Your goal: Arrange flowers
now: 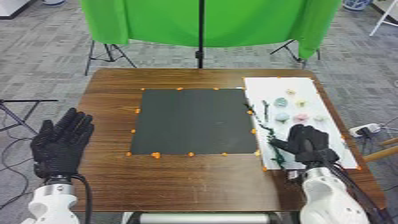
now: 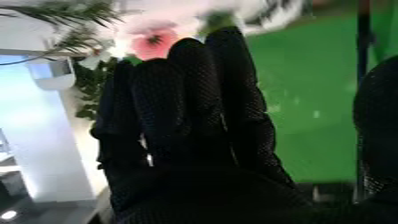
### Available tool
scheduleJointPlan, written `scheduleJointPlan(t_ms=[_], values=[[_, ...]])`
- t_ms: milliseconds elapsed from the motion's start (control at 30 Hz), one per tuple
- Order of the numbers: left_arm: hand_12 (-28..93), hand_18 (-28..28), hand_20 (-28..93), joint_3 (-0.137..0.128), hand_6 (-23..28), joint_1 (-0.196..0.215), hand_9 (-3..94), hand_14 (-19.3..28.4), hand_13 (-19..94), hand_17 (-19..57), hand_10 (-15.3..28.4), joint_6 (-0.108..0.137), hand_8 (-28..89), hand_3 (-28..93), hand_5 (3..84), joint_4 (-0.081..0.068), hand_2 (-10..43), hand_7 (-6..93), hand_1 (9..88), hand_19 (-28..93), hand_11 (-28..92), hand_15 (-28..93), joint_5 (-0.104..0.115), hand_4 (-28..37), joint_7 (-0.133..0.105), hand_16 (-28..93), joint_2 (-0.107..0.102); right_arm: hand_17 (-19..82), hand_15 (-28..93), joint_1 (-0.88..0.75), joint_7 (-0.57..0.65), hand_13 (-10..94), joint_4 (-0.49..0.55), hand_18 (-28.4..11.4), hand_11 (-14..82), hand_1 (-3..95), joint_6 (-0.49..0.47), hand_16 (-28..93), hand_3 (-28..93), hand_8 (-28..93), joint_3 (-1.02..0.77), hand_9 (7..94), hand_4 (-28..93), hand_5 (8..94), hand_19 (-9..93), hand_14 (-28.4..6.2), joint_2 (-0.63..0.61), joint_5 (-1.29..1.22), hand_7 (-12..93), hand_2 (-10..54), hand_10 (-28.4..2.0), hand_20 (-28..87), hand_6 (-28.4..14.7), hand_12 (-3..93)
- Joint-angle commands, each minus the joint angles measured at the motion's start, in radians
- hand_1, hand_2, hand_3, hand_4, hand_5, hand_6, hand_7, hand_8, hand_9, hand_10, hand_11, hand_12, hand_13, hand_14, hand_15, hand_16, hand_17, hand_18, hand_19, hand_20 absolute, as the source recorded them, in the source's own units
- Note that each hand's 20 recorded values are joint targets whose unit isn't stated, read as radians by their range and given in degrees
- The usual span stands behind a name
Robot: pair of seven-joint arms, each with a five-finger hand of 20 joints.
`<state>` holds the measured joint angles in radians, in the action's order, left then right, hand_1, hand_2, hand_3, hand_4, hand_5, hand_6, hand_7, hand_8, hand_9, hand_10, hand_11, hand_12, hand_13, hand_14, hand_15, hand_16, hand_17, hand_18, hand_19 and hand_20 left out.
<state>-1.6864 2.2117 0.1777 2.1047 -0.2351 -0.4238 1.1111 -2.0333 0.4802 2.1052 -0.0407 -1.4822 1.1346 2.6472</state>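
- Target, by my judgement: the long, leafy green stem (image 1: 269,131) lay on the white rectangular board (image 1: 266,87), to the left of my black-gloved right hand (image 1: 308,145).
- Stem axis: front to back, roughly parallel to my right forearm.
- Nearer unit: right. Its hand was released, fingers curled downward, thumb spread stemward.
- My black-gloved left hand (image 1: 57,150) was open, at the brown wooden table's (image 1: 187,185) left side.

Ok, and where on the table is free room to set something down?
The dark mat is bare, as is the brown tabletop between it and the near edge. The white sheet is crowded with flower heads and green stems, the right hand over its near part.
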Motion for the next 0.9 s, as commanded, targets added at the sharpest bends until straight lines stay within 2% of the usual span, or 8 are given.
scheduleJointPlan(t_ms=[33,100,300,467,500,567,667,900], values=[[12,13.4,11,0.006,11.2,0.010,41.9,16.0,30,-7.5,16.0,0.015,-9,77,50.9,-0.005,13.9,15.3,24.9,32,21,32,-0.001,-28.3,0.006,-5,-0.002,24,78,0.007,0.041,56,0.001,-25.7,54.2,18.7,-0.042,26,74,-17,0.040,58.6,-28,59.9,83,-17.1,-0.019,0.017,44,-9.5,-20.0,33,-4.9,29.0],[12,13.5,11,0.008,11.3,0.013,41.8,16.1,30,-7.6,16.0,0.027,-9,77,50.9,-0.003,13.9,15.3,24.9,32,21,32,-0.008,-28.3,0.006,-5,-0.002,25,78,0.012,0.028,56,-0.019,-25.8,54.6,19.6,0.002,26,73,-17,0.066,59.3,-28,61.1,83,-17.0,-0.029,0.044,44,-9.5,-20.0,33,-4.8,28.9],[12,13.5,12,0.011,11.3,0.013,42.0,16.1,30,-7.7,16.1,0.018,-9,77,51.0,-0.005,13.9,15.4,24.9,32,22,33,-0.004,-28.3,0.012,-6,-0.002,26,78,0.071,0.024,58,-0.064,-26.5,54.6,21.6,-0.026,27,73,-17,0.146,61.4,-28,64.7,84,-17.1,-0.034,0.056,43,-9.5,-19.8,34,-4.3,29.1],[12,13.6,12,0.013,11.3,0.011,42.0,16.1,30,-7.8,16.1,0.015,-9,77,51.0,-0.007,13.9,15.4,24.9,32,22,33,-0.013,-28.3,0.019,-6,-0.001,29,78,0.098,0.039,61,-0.109,-26.3,54.7,34.1,-0.083,27,80,-17,0.199,64.7,-28,68.1,86,-15.7,-0.046,0.089,44,-9.5,-18.1,34,-2.8,29.0],[12,13.7,12,0.013,11.3,0.009,41.9,16.1,30,-7.8,16.1,0.011,-9,77,51.0,-0.009,13.9,15.4,24.9,32,22,33,-0.011,-28.3,0.021,-6,-0.002,29,77,0.101,0.044,63,-0.117,-26.3,54.7,38.4,-0.082,28,78,-4,0.207,66.0,-28,68.5,86,-15.4,-0.045,0.095,44,-9.5,-17.7,33,-2.9,28.8],[12,13.7,12,0.013,11.3,0.013,41.9,16.2,30,-7.8,16.1,0.012,-9,77,51.0,-0.007,13.9,15.4,24.9,32,22,33,-0.010,-28.3,0.021,-6,-0.002,31,76,0.098,0.045,64,-0.127,-26.5,51.1,46.8,-0.093,28,74,4,0.211,68.7,-28,69.7,87,-14.6,-0.044,0.104,46,-9.5,-16.4,33,-3.2,33.1],[12,13.7,11,0.013,11.3,0.014,41.9,16.2,30,-7.8,16.2,0.009,-9,77,50.9,-0.007,13.8,15.5,24.9,32,22,33,-0.006,-28.3,0.023,-6,-0.002,33,75,0.089,0.061,69,-0.133,-26.3,36.1,53.7,-0.085,29,75,6,0.214,78.2,-28,74.4,89,-13.5,-0.045,0.103,46,-9.5,-14.1,32,-2.6,47.0],[12,13.7,11,0.011,11.4,0.021,41.8,16.2,30,-7.8,16.1,0.006,-9,77,50.9,-0.005,13.8,15.3,24.9,32,22,33,0.018,-28.3,0.018,-6,-0.001,37,71,0.066,0.092,73,-0.107,-25.4,30.5,57.3,0.004,35,78,5,0.188,84.6,-28,80.5,90,-11.9,-0.050,0.093,43,-9.5,-13.5,32,-2.9,50.2]])
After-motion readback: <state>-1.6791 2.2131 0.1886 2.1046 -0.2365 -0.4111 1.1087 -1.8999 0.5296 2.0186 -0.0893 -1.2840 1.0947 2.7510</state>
